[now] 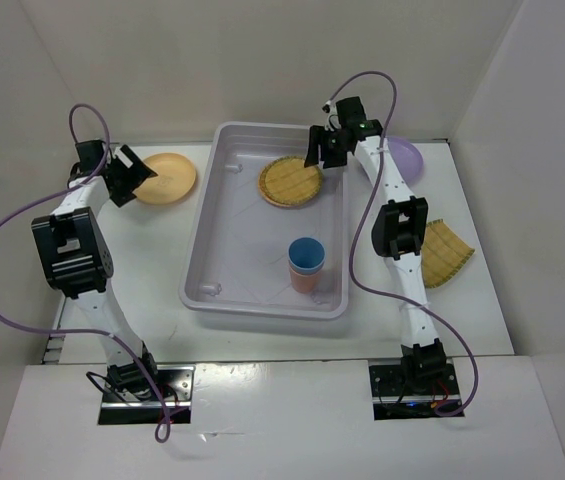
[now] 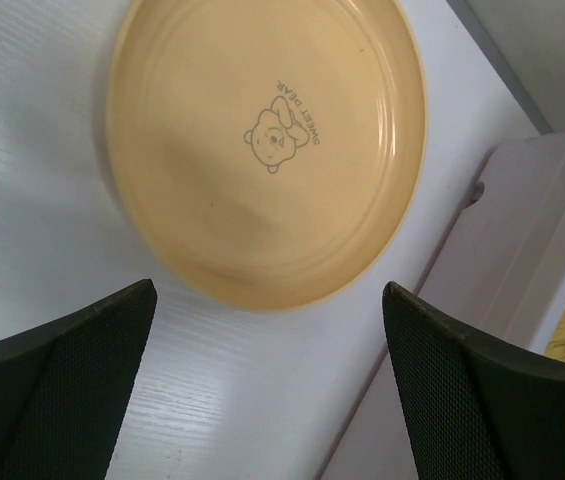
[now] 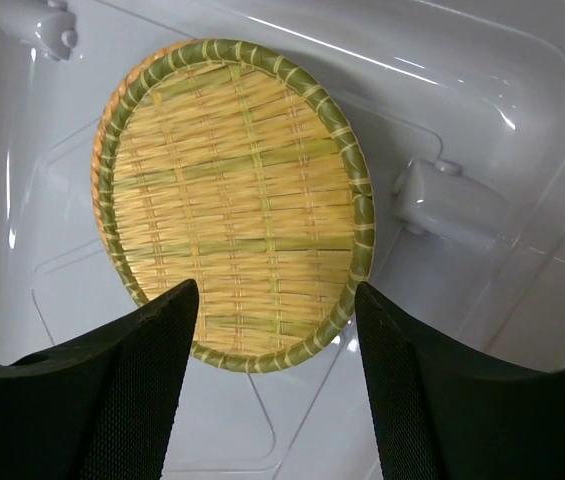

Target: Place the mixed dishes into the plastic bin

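The plastic bin (image 1: 198, 240) stands mid-table. A round yellow woven plate (image 1: 290, 181) lies flat on its floor at the far end. Nearer the front, a blue cup (image 1: 306, 254) is nested in a salmon-pink cup (image 1: 303, 283). My right gripper (image 1: 320, 150) hangs open just above the woven plate (image 3: 232, 200), whose near rim shows between the fingertips of that gripper (image 3: 277, 340). An orange-tan plate (image 1: 165, 178) sits on the table left of the bin. My left gripper (image 1: 130, 175) is open at that plate's left edge; in the left wrist view the gripper (image 2: 270, 380) holds nothing and the plate (image 2: 262, 150) lies just ahead.
A lavender plate (image 1: 408, 157) lies at the back right behind the right arm. A yellow woven plate (image 1: 445, 253) lies on the table right of it. The bin's wall (image 2: 522, 230) runs close to the orange-tan plate. White walls enclose the table, and purple cables loop from both arms.
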You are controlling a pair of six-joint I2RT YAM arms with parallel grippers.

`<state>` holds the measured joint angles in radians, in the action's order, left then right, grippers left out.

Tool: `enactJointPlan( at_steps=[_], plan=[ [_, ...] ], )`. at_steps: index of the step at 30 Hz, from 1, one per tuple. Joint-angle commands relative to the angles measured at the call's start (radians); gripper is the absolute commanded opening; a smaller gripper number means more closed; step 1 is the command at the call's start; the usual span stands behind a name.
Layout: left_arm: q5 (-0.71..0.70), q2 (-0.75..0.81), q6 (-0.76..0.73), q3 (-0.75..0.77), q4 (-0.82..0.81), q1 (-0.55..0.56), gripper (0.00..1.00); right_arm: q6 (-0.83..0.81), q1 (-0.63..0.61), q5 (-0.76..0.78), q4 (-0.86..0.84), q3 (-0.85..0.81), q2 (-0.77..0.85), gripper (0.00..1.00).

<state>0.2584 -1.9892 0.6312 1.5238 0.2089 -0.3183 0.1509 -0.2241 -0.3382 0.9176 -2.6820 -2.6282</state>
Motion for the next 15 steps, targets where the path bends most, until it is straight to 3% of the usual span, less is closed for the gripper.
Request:
enactJointPlan(
  at_steps=[1,9,15],
  plan=[
    [0.005,-0.016,-0.019,-0.007,-0.019,-0.005,1.00,-0.025,-0.023,0.019,0.030,-0.044,0.073,0.69],
    [-0.013,-0.054,-0.038,0.012,0.001,-0.005,1.00,-0.022,-0.032,0.051,0.020,-0.062,0.189,0.72],
    [-0.013,-0.063,-0.038,0.003,-0.009,-0.005,1.00,-0.031,-0.041,0.100,0.049,-0.062,0.116,0.71]
  ],
)
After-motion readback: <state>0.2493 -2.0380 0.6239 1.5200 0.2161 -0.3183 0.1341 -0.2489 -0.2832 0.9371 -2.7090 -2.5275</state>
